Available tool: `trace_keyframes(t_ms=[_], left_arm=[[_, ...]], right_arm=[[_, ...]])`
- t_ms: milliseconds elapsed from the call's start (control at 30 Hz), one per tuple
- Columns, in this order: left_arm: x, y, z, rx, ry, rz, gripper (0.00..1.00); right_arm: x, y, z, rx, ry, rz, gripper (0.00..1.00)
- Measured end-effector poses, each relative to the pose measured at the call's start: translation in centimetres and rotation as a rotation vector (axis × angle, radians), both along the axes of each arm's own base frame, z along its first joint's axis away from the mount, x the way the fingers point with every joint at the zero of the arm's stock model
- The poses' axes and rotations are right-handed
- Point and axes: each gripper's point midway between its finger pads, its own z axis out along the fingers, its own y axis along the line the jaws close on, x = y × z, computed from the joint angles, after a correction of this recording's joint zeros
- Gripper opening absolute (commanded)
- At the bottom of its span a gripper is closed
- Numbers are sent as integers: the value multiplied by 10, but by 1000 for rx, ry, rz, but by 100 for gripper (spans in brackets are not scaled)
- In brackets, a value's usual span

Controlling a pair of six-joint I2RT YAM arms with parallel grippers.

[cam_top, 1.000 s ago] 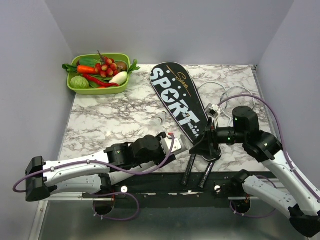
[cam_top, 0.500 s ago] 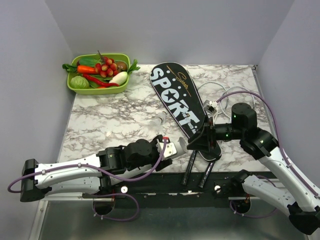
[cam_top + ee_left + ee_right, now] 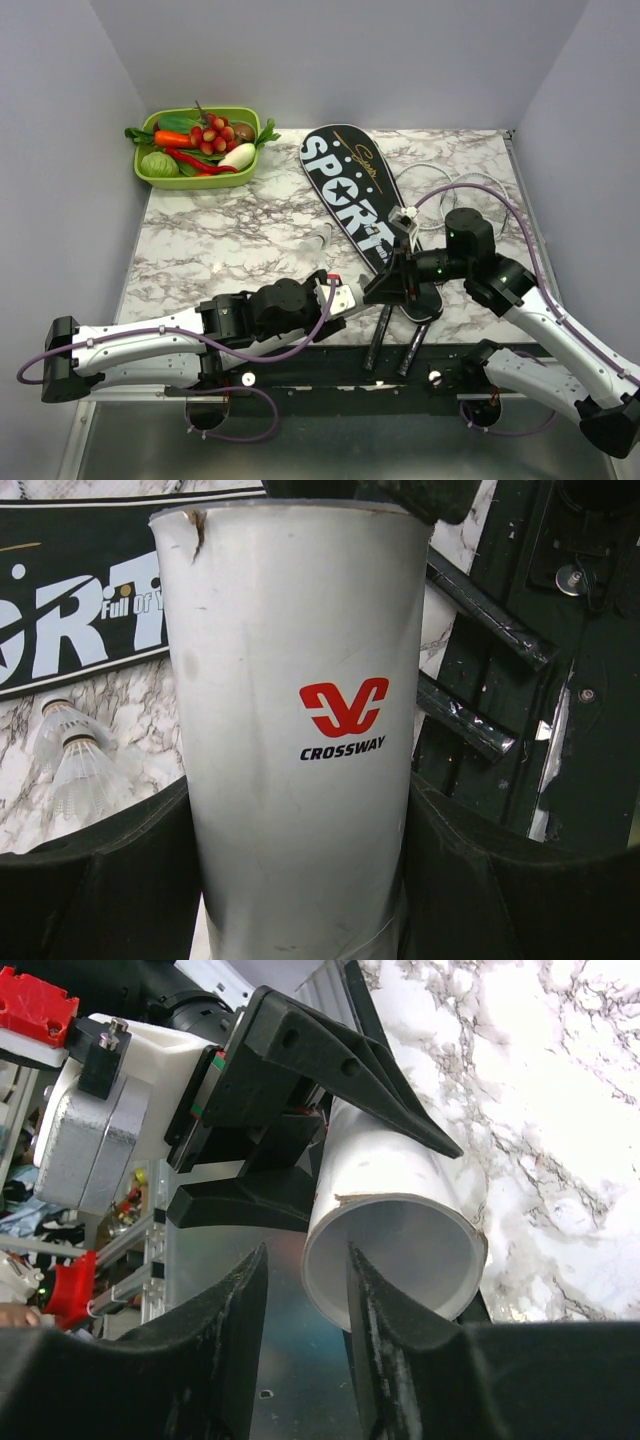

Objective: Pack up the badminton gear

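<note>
My left gripper point(image 3: 345, 298) is shut on the long white tube point(image 3: 356, 293), lettered "CROSSWAY" in the left wrist view point(image 3: 290, 730), and holds it tilted, mouth up, near the table's front edge. My right gripper point(image 3: 388, 283) is open at the tube's open mouth point(image 3: 400, 1250); one finger sits inside the mouth, the other outside its rim. The black "SPORT" bag point(image 3: 360, 205) lies diagonally on the table. Two black racket handles point(image 3: 383, 335) stick out from under it past the front edge. Silver racket frames point(image 3: 470, 195) show at the right.
A green tray of toy vegetables point(image 3: 195, 150) stands at the back left. A shuttlecock point(image 3: 322, 236) lies left of the bag; the left wrist view shows two shuttlecocks point(image 3: 75, 770) there. Grey walls close in left, right and back.
My right gripper has moved left to the tube's mouth. My left gripper has held the tube nearly still.
</note>
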Motion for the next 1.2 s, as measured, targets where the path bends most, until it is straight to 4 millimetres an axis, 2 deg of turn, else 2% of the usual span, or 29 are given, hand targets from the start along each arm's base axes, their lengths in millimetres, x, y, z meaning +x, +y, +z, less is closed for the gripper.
trace_keyframes(t_ms=[67,167,333,1000,1200], left_arm=[[0,0,0,0,0,0,0],[0,0,0,0,0,0,0],[0,0,0,1,0,-2,0],[-7,-3,4,-32,-8,-33,0],[-8,-3,4,-32,-8,-33,0]], right_arm=[[-2,3,1,4,0,10,40],[-1,5,1,7,0,13,29],[0,6,2,9,-7,10,1],[-13,-6,9,51,-77,-18,1],[-2,-10,15,56,-132,-110,1]])
